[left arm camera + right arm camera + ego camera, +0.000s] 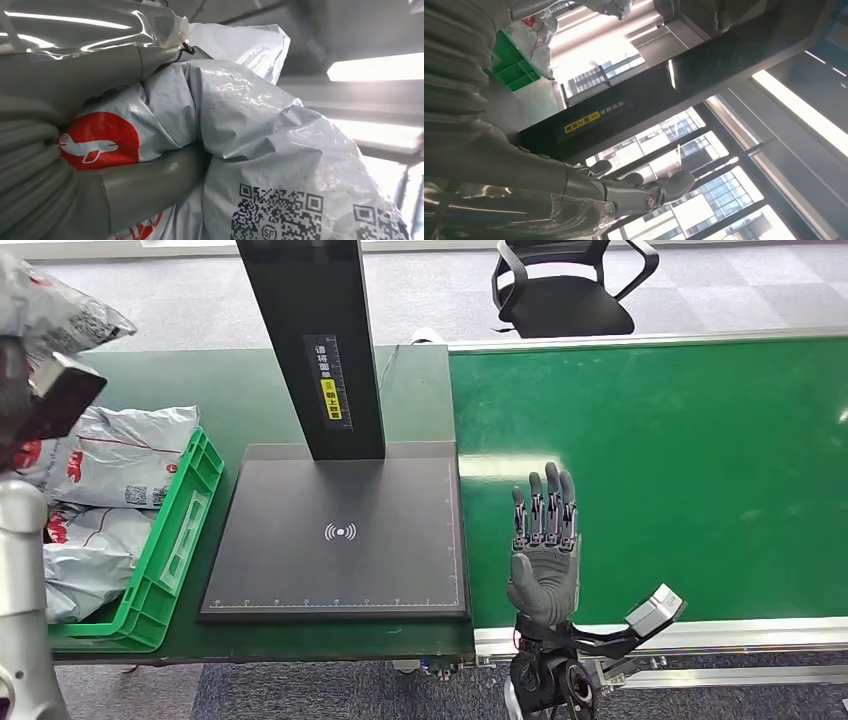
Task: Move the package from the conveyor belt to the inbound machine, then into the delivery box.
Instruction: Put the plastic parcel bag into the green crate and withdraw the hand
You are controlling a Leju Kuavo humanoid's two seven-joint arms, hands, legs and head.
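While raised high above the green delivery box point(185, 530), grips the grey package point(260, 150) in left hand point(75, 165), fingers wrapped around it. Holds right hand point(545, 550) empty, fingers straight, over green conveyor belt point(700, 470) beside black inbound machine point(340, 540); grey carpet, office chair point(565, 285) beyond.

- From my head, the scene is evenly and brightly lit. A pale streak of glare lies across the green conveyor belt point(650, 470) near the black scanner plate point(340, 540), and shadows are soft.
- At my left wrist, the grey plastic package point(260, 145) shines with small highlights; ceiling lights point(375, 67) behind it are blown out to white and blurred.
- At my right wrist, bright windows point(704, 155) backlight the dark post point(664, 95); my right hand point(624, 192) looks dim.
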